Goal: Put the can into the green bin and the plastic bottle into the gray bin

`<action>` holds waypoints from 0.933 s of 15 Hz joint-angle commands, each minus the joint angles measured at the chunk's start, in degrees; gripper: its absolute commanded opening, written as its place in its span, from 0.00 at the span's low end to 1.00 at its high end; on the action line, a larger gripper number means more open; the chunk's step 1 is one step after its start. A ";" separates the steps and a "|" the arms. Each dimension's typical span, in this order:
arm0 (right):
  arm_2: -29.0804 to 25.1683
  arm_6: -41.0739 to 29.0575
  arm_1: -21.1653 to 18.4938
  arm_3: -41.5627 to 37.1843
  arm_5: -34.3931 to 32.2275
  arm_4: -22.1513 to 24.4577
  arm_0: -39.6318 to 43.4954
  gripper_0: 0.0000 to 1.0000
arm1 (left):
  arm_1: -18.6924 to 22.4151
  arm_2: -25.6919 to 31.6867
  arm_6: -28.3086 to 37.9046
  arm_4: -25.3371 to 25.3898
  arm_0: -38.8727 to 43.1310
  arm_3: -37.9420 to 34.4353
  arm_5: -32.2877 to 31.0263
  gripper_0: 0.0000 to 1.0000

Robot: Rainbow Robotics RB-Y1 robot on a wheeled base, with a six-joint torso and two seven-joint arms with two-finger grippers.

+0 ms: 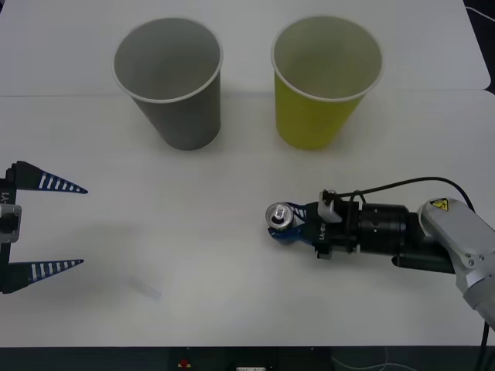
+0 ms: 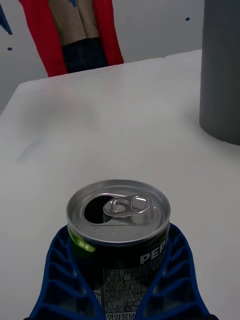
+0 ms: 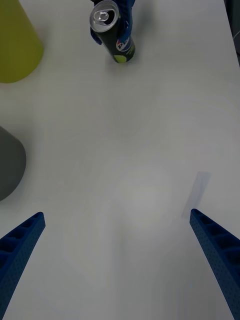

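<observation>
Gripping upright can [image 2: 118, 220], silver top, dark label, right hand [image 1: 288, 225]

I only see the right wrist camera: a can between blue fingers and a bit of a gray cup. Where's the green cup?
Observer: In the front view the green bin stands upright to the right of the gray bin, just beyond the can.
Operator: What's the other arm doing?
Observer: The left gripper hovers far to the left, fingers open, holding nothing.
Operator: Is anything in the cups?
Observer: From above, both look empty.
</observation>
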 commanded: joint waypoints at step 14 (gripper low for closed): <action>-1.14 -51.90 -27.78 -35.44 17.43 -0.58 7.29 0.00 | 0.00 0.00 0.00 0.00 0.00 0.00 0.00 1.00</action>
